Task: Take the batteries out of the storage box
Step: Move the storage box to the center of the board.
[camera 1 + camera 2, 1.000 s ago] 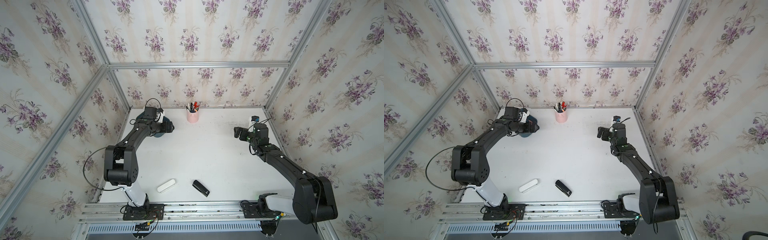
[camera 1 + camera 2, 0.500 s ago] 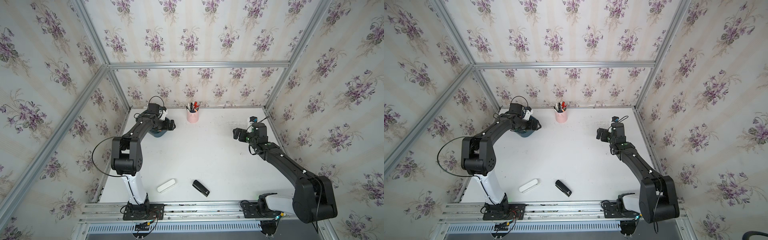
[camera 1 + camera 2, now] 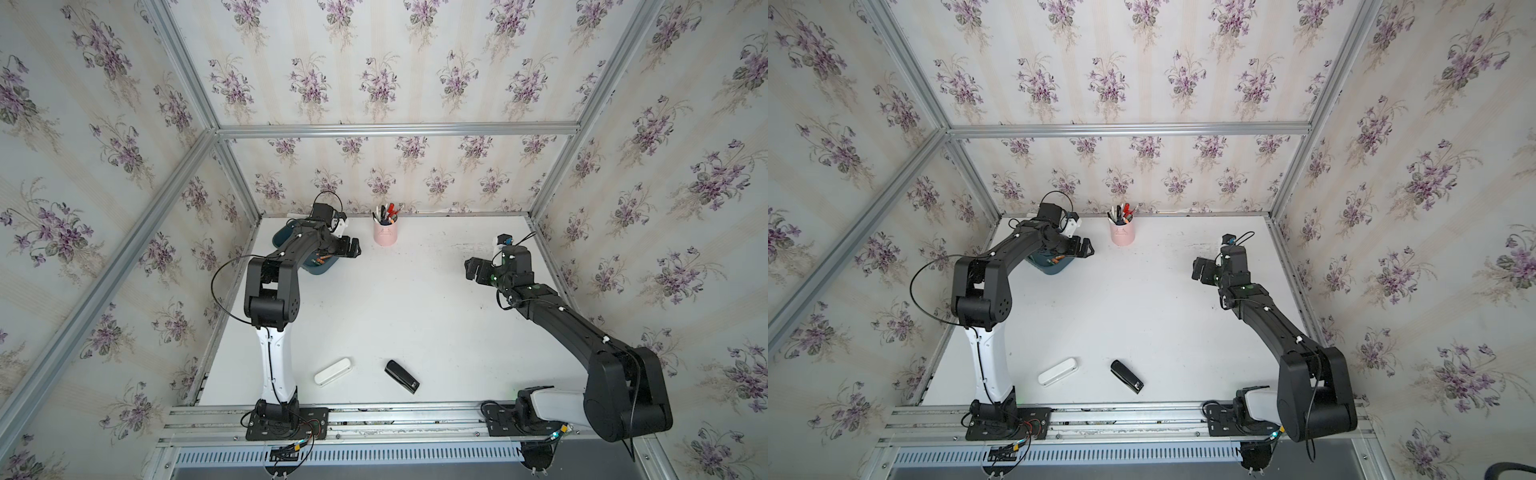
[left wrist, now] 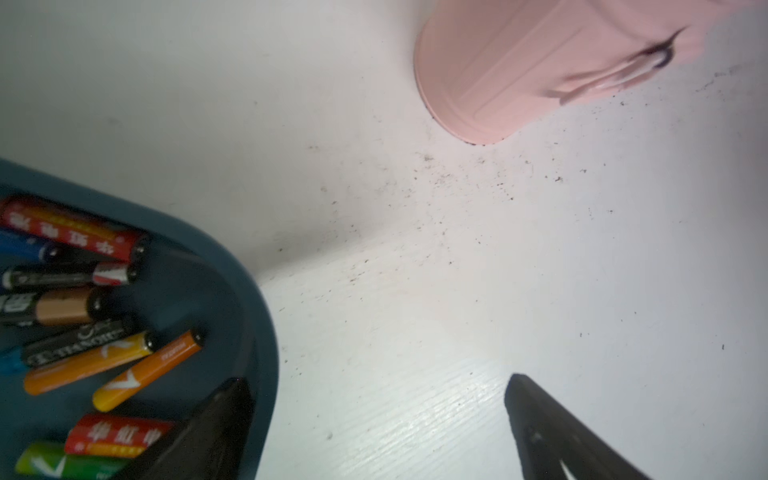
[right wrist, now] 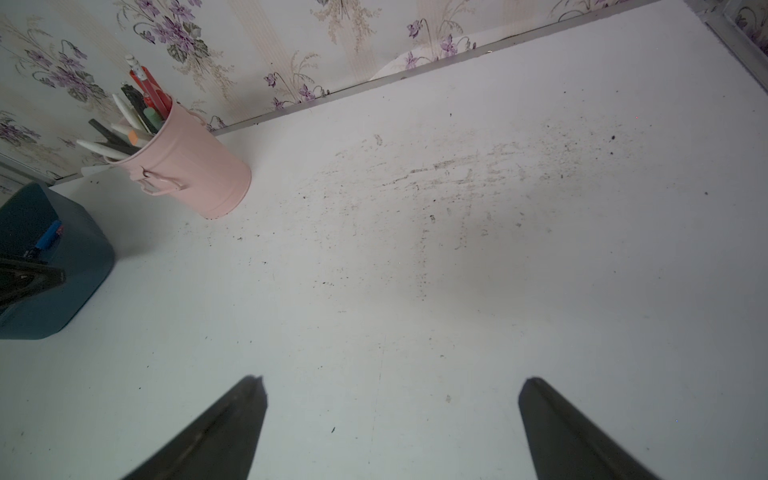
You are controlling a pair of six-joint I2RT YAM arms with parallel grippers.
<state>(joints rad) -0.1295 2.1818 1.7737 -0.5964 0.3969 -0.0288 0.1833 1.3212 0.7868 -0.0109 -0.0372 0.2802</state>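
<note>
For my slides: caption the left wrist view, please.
Open left gripper at the storage box rim; batteries inside, pink pen cup beyond.

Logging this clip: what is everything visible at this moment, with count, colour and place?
storage box: one, dark teal-blue, far left corner of the table
batteries: about ten visible, red, orange, blue, green, black-and-copper, lying in the storage box
pen cup: one, pink, far edge, beside the storage box
pens: several, red, black, white, standing in the pen cup
white case: one, near edge, left of the stapler
stapler: one, black, near edge
table: one, white, scuffed
arms: two, black with white lower links, on the near rail
left end effector: one, black, open, empty, over the storage box's edge
right end effector: one, black, open, empty, above the table's right side
</note>
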